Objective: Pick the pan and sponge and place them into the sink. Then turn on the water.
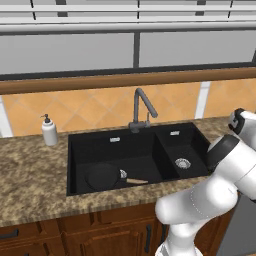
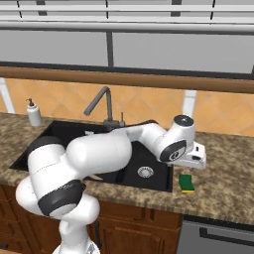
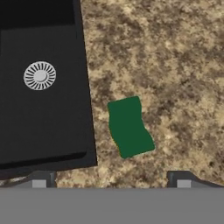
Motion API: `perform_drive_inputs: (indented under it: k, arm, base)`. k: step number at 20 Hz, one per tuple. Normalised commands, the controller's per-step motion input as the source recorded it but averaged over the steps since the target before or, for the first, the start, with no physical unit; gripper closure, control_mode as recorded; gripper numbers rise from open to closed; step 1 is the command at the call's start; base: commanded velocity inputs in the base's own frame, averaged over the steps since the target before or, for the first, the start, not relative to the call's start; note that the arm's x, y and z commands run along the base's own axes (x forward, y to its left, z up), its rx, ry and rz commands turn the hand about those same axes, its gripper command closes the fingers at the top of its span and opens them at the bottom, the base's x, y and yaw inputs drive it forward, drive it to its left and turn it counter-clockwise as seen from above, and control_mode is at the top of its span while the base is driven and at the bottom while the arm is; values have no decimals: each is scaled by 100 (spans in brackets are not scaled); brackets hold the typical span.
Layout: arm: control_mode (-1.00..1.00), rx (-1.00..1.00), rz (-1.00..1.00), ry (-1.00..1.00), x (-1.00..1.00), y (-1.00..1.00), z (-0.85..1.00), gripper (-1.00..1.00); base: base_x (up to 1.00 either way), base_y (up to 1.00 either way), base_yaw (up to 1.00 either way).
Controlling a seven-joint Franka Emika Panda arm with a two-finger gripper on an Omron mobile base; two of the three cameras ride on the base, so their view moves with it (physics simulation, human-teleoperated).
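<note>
Green-topped sponge (image 3: 129, 127) on granite counter (image 3: 175, 65), long axis alongside sink (image 3: 43, 118) edge, below spread-fingered empty hand (image 3: 111, 181).

We see a white soap bottle (image 1: 49, 131) at 9 o'clock on the speckled counter (image 1: 30, 175), orange tiled wall (image 1: 90, 107) at 12, wooden cabinets (image 1: 75, 235) at 6.

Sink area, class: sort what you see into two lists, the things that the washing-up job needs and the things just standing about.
Part of the job:
- pan, already in the sink's larger basin
- sponge, on the counter beside the sink, green side up
- sink
- faucet, no water running
- pincer, open above the sponge

Just standing about:
- soap dispenser
- counter
</note>
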Motion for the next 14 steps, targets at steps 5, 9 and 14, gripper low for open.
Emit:
perform_drive_inputs:
  k: [5, 9, 14]
  arm:
    - [-100, -1, 0, -2, -12, -3, -30, -100]
    - [-100, 0, 0, 0, 2, 0, -20, -100]
    - [-100, 0, 0, 0, 22, -1, -29, -100]
  base:
    - [0, 0, 0]
    - [0, 0, 0]
    - [0, 0, 0]
